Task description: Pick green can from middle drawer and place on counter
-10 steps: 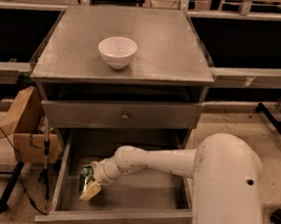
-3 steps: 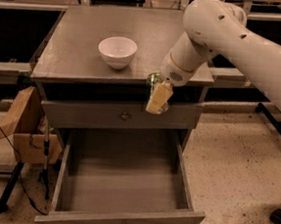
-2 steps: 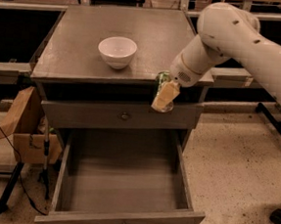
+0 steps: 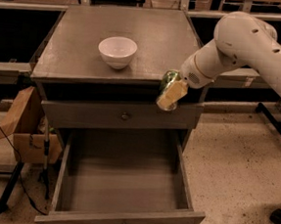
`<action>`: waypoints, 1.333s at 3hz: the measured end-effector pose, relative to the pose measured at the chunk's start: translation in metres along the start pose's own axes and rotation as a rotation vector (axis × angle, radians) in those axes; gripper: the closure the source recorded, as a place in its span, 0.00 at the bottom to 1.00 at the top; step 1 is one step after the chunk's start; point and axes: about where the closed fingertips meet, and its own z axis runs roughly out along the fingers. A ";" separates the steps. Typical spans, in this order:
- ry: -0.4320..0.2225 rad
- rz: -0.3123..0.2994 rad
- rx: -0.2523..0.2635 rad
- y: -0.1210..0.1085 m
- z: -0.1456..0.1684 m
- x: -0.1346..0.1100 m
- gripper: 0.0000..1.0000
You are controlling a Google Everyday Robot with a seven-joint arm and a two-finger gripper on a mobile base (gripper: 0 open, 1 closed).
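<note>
room: dim workspace with a speckled pale floor (image 4: 235, 156); a grey metal cabinet stands in the middle, with dark benches behind it and a cardboard box (image 4: 24, 123) at its left side.
table (image 4: 157, 37): the cabinet's flat grey top, carrying only a white bowl (image 4: 117, 51), upright towards the front left.
middle drawer (image 4: 125, 179): pulled fully out below a closed, knobbed drawer front (image 4: 125, 116); nothing shows in its tray.
tool (image 4: 167, 97): hangs at the end of the white arm (image 4: 245, 39), at the table's front edge and right of centre, about level with the top; its pale fingers (image 4: 174, 93) are clamped on the green can (image 4: 170, 79).
green can: held tilted in the air, its green upper part showing above the fingers, just in front of the table's lip, resting on nothing and well to the right of the bowl.
done: the can is out of the drawer and raised to table height.
left: as I judge it, the can must be carried in over the top, set upright on a bare patch away from the bowl and released; the drawer is open.
change since 3.3 s ago: the tool was then low inside the drawer, at its left end, with the can; now the tray is vacant and the can is up.
change since 0.7 s ago: tool and can sit slightly further right along the front edge, and the arm has swung rightwards; bowl and drawers are unmoved.
</note>
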 end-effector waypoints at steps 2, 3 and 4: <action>-0.007 0.004 0.089 -0.029 -0.036 -0.026 1.00; -0.041 0.041 0.138 -0.058 -0.050 -0.040 1.00; -0.094 0.128 0.156 -0.089 -0.048 -0.037 1.00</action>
